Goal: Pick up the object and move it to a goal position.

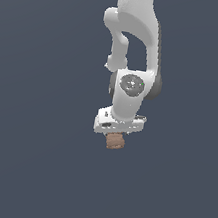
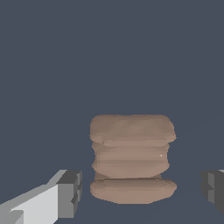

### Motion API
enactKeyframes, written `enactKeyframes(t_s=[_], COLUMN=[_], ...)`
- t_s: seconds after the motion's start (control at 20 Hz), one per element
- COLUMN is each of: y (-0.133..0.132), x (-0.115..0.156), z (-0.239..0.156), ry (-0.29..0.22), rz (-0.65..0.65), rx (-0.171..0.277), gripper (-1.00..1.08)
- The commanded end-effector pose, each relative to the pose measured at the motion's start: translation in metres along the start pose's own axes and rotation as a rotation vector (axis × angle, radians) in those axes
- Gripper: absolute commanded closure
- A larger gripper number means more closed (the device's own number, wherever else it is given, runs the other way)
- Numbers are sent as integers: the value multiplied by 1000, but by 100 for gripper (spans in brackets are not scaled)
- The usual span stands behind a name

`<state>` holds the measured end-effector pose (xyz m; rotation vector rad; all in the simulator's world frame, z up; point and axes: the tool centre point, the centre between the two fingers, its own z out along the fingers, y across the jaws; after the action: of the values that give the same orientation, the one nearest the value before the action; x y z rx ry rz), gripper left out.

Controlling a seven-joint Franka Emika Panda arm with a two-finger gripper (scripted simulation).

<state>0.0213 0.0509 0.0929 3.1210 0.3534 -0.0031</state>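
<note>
Arm (image 1: 135,44): no lettering can be read.
Object (image 2: 131,157): no label seen, though the render is coarse.

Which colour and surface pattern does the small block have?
The block is wood-brown with horizontal ridges; the wrist view shows it best.

One arm (image 1: 137,45) is seen in the exterior view, and it is white. One gripper (image 1: 117,133) is counted at its lower end. One block (image 1: 115,141) is seen under the gripper; it is brown and ridged. In the wrist view the same one block (image 2: 132,158) is shown, and three ridged bands can be counted on it. Two fingers are counted in this view, one (image 2: 70,193) on each side of the block, the other (image 2: 213,190) at the picture's edge. No second block is counted in either view.
</note>
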Motion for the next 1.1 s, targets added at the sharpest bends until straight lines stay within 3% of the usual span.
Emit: enactKeyframes(t_s=[0.0, 0.8, 0.85, 1.05], y=[0, 0, 0, 0], x=[0, 1, 1, 1], z=[0, 51, 51, 51], ry=[1, 2, 2, 2], rz=[0, -5, -5, -5], rx=[0, 0, 0, 0], gripper=[-92, -92, 108, 108])
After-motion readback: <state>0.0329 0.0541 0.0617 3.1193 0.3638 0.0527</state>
